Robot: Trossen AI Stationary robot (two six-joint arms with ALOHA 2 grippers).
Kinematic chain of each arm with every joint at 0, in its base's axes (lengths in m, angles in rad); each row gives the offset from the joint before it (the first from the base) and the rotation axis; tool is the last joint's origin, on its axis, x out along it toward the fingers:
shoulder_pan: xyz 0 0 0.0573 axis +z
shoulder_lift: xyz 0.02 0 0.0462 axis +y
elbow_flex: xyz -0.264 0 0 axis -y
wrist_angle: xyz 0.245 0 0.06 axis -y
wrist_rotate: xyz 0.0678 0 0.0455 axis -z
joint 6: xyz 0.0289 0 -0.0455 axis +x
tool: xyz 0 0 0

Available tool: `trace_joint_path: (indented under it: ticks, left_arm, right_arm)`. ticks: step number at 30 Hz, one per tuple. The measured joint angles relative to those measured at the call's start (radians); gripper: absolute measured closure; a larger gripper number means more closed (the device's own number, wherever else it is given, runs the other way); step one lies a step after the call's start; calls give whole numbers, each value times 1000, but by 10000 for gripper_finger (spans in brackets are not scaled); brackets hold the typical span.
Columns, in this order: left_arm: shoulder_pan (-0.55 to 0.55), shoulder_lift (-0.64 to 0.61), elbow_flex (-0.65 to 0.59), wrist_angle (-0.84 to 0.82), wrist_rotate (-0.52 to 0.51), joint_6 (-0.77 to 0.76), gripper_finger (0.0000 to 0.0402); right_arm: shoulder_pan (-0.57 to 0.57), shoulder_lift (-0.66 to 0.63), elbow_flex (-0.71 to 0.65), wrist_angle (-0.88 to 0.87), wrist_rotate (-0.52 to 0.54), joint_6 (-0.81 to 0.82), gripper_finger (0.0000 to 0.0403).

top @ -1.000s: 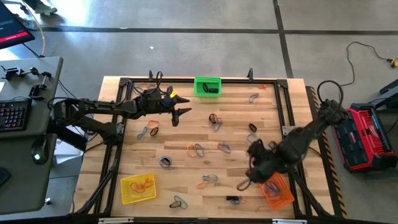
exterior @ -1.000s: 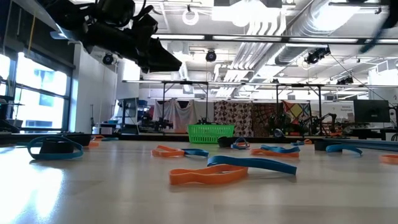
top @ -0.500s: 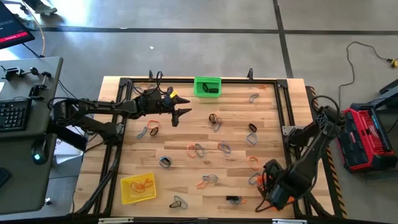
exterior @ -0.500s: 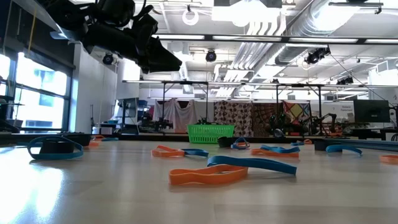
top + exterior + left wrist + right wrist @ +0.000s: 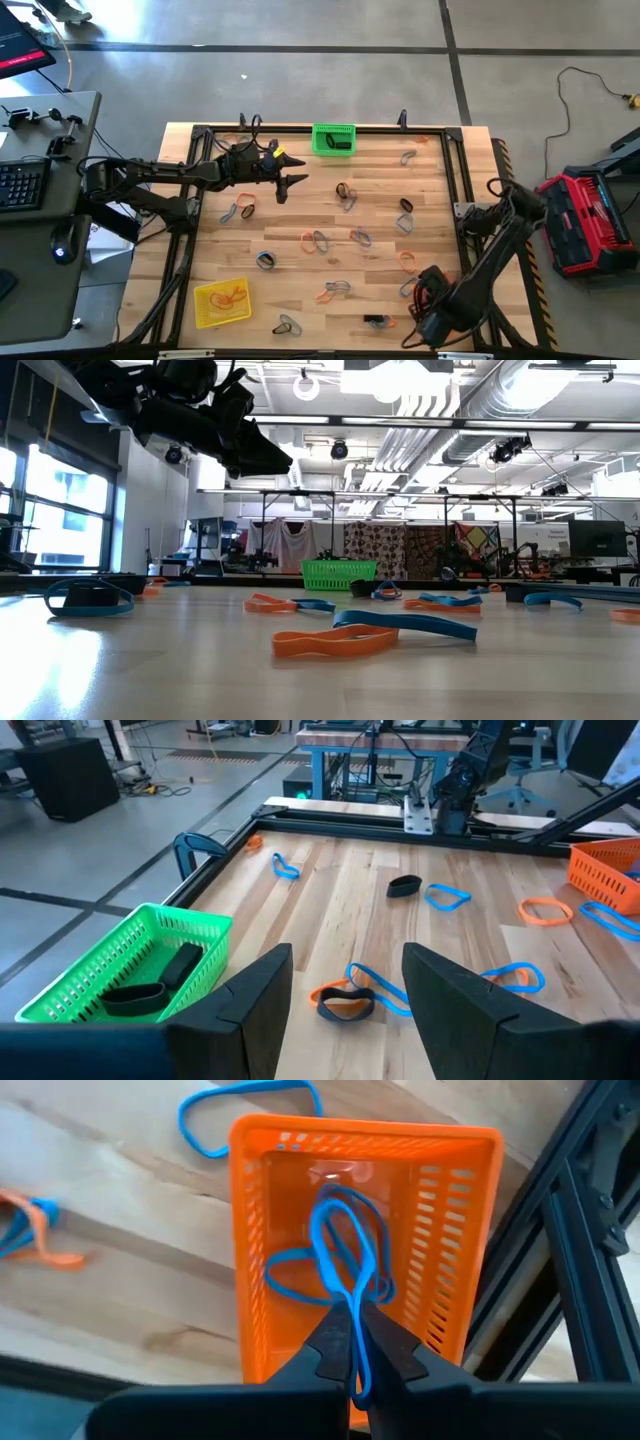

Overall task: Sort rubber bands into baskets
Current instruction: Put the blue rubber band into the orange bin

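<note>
My right gripper [image 5: 352,1342] hangs near the table's near right corner [image 5: 432,312], shut on a blue rubber band [image 5: 340,1250] over the orange basket [image 5: 365,1130]. Another blue loop [image 5: 290,1275] lies inside that basket. My left gripper [image 5: 347,960] stands open and clear of the table at the far left [image 5: 290,183]. The green basket [image 5: 334,138] at the far edge holds black bands. The yellow basket [image 5: 222,300] at the near left holds orange ones. Orange, blue and black rubber bands [image 5: 318,240] lie scattered on the wood. My right gripper pinches the blue band's strand [image 5: 352,1315] between its two fingers, which come from above and point down. The loop hangs slack below them inside the orange basket's walls. Whether its lower end rests on the basket floor cannot be told.
A black metal frame [image 5: 455,170] runs round the table; one rail [image 5: 570,1230] passes right beside the orange basket. A loose blue band [image 5: 240,1110] lies just outside the basket. A desk with a keyboard [image 5: 25,185] stands left of the table.
My right gripper has swung toward the table's near right corner and come down over the orange basket, rolling its wrist as it went, still shut on the blue band.
</note>
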Motion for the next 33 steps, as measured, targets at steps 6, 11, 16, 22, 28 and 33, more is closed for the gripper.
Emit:
trace_joint_path:
  ticks: [6, 11, 16, 22, 28, 33]
  left_arm:
    - [0, 0, 1, 0, 0, 1, 218]
    - [0, 0, 1, 0, 0, 2, 218]
    - [0, 0, 1, 0, 0, 5, 218]
    - [0, 0, 1, 0, 0, 8, 218]
    - [0, 0, 1, -1, 0, 45, 218]
    - [0, 0, 1, 0, 0, 46, 218]
  right_arm:
    - [0, 24, 0, -18, -8, 9, 403]
    - [-3, 15, -64, 75, -41, 1, 403]
    - [-3, -7, -181, 258, -61, -28, 403]
    - [-16, -45, -245, 322, -72, -51, 403]
    - [-30, -83, -246, 307, -154, -71, 388]
    - [-65, -106, -245, 300, -173, -133, 326]
